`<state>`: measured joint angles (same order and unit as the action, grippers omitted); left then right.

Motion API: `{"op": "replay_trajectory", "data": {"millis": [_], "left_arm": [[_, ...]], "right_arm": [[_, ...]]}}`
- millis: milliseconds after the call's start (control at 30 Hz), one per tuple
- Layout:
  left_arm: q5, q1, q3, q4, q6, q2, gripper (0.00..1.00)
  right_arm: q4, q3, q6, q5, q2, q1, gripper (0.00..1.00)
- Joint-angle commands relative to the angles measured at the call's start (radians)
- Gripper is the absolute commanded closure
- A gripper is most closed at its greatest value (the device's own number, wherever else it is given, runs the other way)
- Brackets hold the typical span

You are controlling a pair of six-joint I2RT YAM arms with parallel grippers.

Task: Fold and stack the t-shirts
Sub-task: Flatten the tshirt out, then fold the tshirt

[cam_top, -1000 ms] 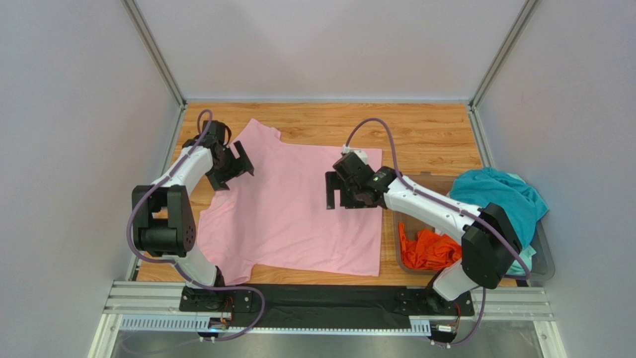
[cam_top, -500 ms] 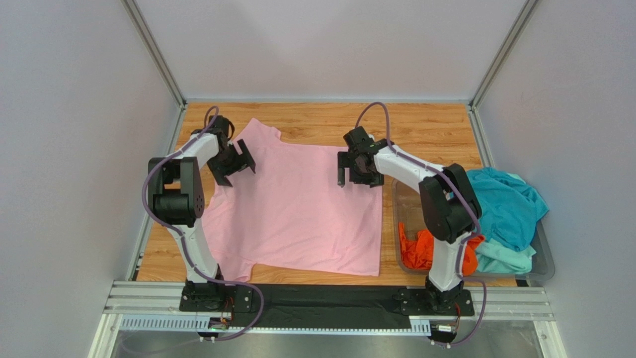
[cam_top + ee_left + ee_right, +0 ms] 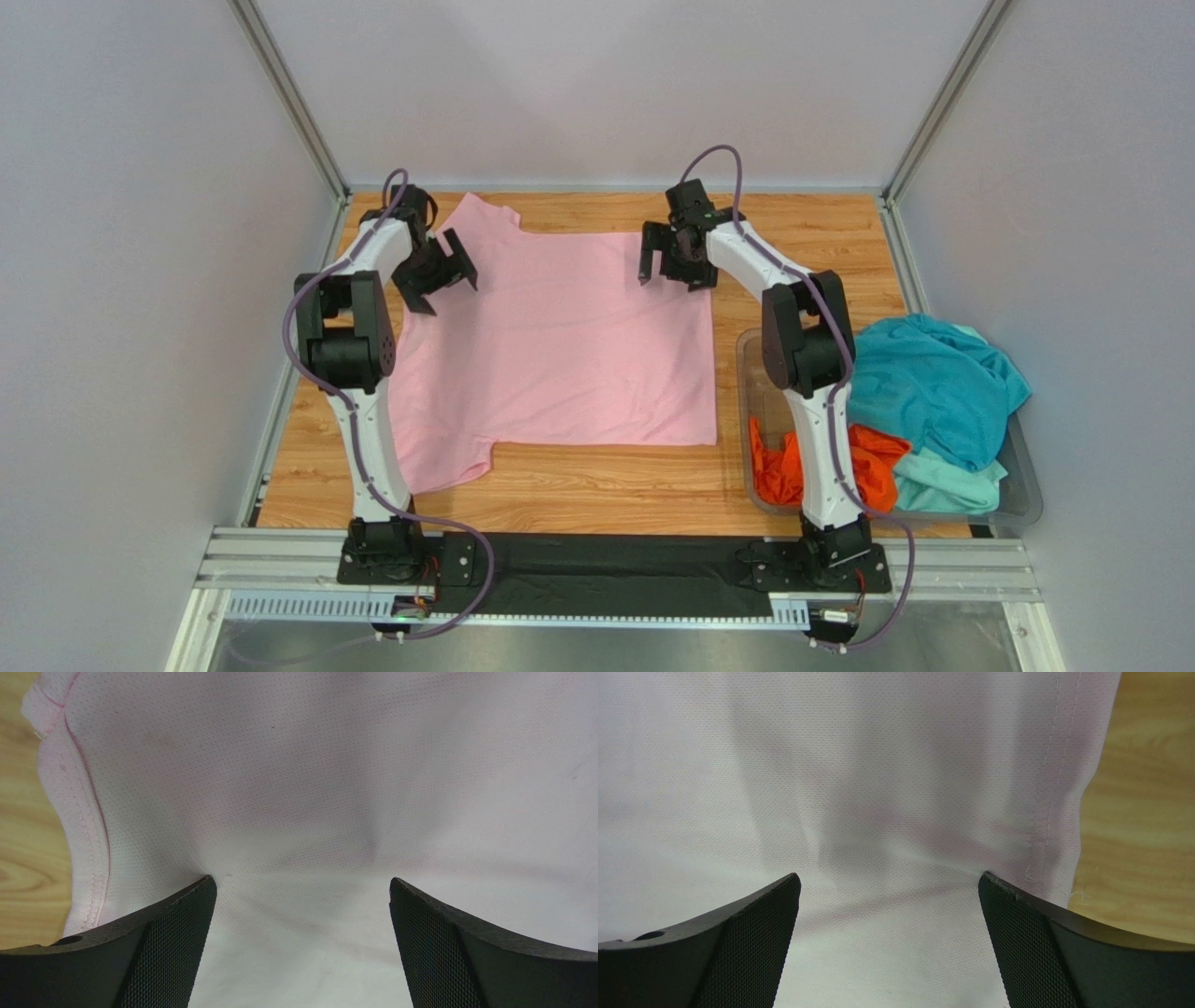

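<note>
**Operator:** How far along am I?

**Spotter:** Barely started. Your table (image 3: 814, 238) has no stack and nothing folded on it. The pink t-shirt (image 3: 561, 336) lies spread flat in one layer across the middle and toward 9 o'clock, with its hem facing 3 o'clock. One sleeve points to 11 and the other to 7. It looks smooth enough to fold.

**Operator:** And the rest?

**Spotter:** They are all in the clear bin (image 3: 746, 406) at 4 o'clock. The teal shirt (image 3: 940, 385) is heaped on top and the orange shirt (image 3: 828, 469) is crumpled below it. There is paler cloth under the teal, and from above I can't tell whether that is one shirt or several. You have touched none of them.

**Operator:** What about the grippers?

**Spotter:** Your left gripper (image 3: 438, 273) is at 10 o'clock, on the far shoulder of the pink shirt. Your right gripper (image 3: 678, 266) is at 1 o'clock, on the far hem corner. Both have their fingers spread wide and are pinching nothing. The left wrist camera shows its gripper (image 3: 300, 885) low over the cloth, with a seam off to the 9 o'clock side. The right wrist camera shows the same for its gripper (image 3: 889, 882), with the stitched hem and bare wood at 3. The cloth dimples at the tips, so I judge they are pressing on it, not holding it.

**Operator:** So what's left?

**Spotter:** Everything: every fold on the pink shirt, then each shirt in the bin, then the stacking.
</note>
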<state>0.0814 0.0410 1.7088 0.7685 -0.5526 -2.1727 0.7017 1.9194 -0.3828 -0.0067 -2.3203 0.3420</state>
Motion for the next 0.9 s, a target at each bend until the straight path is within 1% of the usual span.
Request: {"op": "replay_trajectory", "data": {"millis": [0, 33, 133, 200, 233, 300, 333, 400, 433, 467, 500, 533, 567, 600, 633, 667, 700, 733, 767, 867], "left_arm": [[0.006, 0.026, 0.1, 0.041, 0.016, -0.091, 0.0], [0.004, 0.028, 0.115, 0.049, 0.016, -0.099, 0.0], [0.02, 0.03, 0.156, 0.074, 0.029, -0.088, 0.0], [0.018, 0.028, 0.164, 0.08, 0.031, -0.032, 0.0], [0.024, 0.03, 0.163, 0.083, 0.034, 0.026, 0.0], [0.04, 0.028, 0.115, 0.084, 0.034, 0.097, 0.0], [0.038, 0.028, 0.085, 0.081, 0.026, 0.184, 0.0], [0.031, 0.026, -0.062, 0.055, 0.013, 0.285, 0.0], [0.029, 0.026, -0.125, 0.043, -0.007, 0.392, 0.0], [0.027, 0.026, -0.253, 0.029, -0.016, 0.445, 0.0], [0.027, 0.026, -0.324, 0.019, -0.024, 0.5, 0.0], [0.026, 0.028, -0.401, 0.005, -0.052, 0.604, 0.0], [0.017, 0.028, -0.54, -0.012, -0.064, 0.657, 0.0], [0.014, 0.027, -0.605, -0.02, -0.076, 0.707, 0.0], [0.008, 0.026, -0.662, -0.026, -0.099, 0.797, 0.0], [-0.011, 0.026, -0.763, -0.029, -0.113, 0.842, 0.0], [-0.026, 0.028, -0.806, -0.025, -0.124, 0.879, 0.0], [-0.047, 0.028, -0.846, -0.017, -0.16, 0.948, 0.0], [-0.069, 0.028, -0.921, -0.012, -0.177, 0.979, 0.0], [-0.08, 0.028, -1.041, -0.002, -0.242, 1.086, 0.0]], "right_arm": [[0.053, 0.084, 0.048, -0.047, -0.117, -0.023, 0.0], [0.055, 0.128, 0.053, -0.055, -0.126, -0.029, 0.0], [0.076, 0.18, 0.068, -0.059, -0.131, -0.029, 0.0], [0.1, 0.22, 0.077, -0.05, -0.1, -0.029, 0.0], [0.113, 0.227, 0.082, -0.047, -0.062, -0.028, 0.0], [0.116, 0.207, 0.085, -0.033, -0.002, -0.024, 0.0], [0.11, 0.19, 0.084, -0.024, 0.072, -0.015, 0.0], [0.091, 0.074, 0.076, 0.0, 0.162, 0.009, 0.0], [0.062, 0.014, 0.068, 0.004, 0.258, 0.02, 0.0], [0.044, -0.046, 0.061, 0.005, 0.309, 0.032, 0.0], [0.024, -0.175, 0.052, 0.005, 0.359, 0.057, 0.0], [-0.008, -0.238, 0.035, 0.005, 0.456, 0.069, 0.0], [-0.024, -0.296, 0.024, 0.043, 0.504, 0.083, 0.0], [-0.039, -0.422, 0.015, 0.043, 0.547, 0.109, 0.0], [-0.062, -0.474, -0.001, 0.045, 0.626, 0.12, 0.0], [-0.073, -0.531, -0.026, 0.044, 0.663, 0.13, 0.0], [-0.08, -0.577, -0.043, 0.04, 0.696, 0.146, 0.0], [-0.099, -0.662, -0.059, 0.039, 0.752, 0.15, 0.0], [-0.105, -0.698, -0.082, 0.034, 0.777, 0.156, 0.0], [-0.117, -0.798, -0.106, 0.028, 0.854, 0.167, 0.0]]}}
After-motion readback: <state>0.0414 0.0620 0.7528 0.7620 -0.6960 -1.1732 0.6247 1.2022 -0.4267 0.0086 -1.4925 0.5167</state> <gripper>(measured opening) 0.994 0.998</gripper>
